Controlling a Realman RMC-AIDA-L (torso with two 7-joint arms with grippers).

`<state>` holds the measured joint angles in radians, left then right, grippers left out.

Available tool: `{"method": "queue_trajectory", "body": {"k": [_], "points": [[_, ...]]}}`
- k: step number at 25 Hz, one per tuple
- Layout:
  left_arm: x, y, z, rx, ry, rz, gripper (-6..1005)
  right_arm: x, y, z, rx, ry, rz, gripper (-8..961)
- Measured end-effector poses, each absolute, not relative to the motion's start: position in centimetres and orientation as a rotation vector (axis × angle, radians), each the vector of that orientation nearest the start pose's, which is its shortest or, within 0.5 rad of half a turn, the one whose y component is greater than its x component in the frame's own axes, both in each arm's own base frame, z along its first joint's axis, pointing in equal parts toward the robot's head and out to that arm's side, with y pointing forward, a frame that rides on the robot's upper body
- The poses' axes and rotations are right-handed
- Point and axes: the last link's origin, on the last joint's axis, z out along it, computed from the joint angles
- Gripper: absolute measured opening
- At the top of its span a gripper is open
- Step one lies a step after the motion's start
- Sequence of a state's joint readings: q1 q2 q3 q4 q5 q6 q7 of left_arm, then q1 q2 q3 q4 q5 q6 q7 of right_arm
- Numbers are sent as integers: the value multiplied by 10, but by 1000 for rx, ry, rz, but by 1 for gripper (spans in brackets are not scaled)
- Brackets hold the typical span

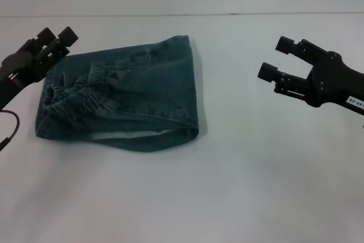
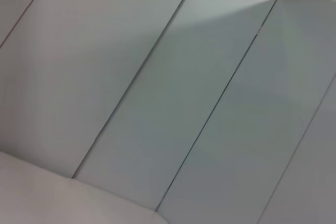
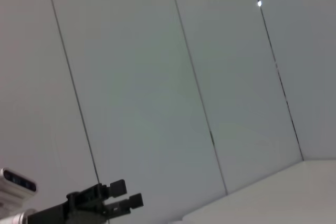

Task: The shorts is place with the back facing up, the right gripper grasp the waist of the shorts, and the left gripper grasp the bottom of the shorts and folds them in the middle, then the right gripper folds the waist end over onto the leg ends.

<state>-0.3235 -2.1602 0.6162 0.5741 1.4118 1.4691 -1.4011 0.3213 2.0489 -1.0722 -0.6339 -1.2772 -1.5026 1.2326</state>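
Observation:
The blue denim shorts lie folded into a compact bundle on the white table. Their puckered elastic waist rests on top at the left end, the fold runs down the right end, and the leg ends are hidden beneath. My left gripper hovers open just off the bundle's upper left corner, holding nothing. It also shows far off in the right wrist view as the left gripper. My right gripper hangs open well to the right of the shorts, clear of the cloth.
The table's far edge meets a pale panelled wall. A thin black cable loops below the left arm, near the table's left side.

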Motion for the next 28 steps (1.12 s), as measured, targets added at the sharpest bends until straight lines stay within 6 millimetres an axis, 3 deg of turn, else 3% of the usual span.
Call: {"method": "queue_trajectory", "body": {"k": [9,11,18,28], "points": [[-281,315,26,-2270,-893,-1092,867,246,336,15,-2713,645,864,924],[-273,318,23,-2445,-899,-985,867,242,340,15,-2765,642,815,924],[-267,323,22,-2572,-906,-845,867,230,348,13,-2896,666,668,924],[-256,328,23,-2689,-880,-777,867,230,343,27,-2882,697,781,924]]}}
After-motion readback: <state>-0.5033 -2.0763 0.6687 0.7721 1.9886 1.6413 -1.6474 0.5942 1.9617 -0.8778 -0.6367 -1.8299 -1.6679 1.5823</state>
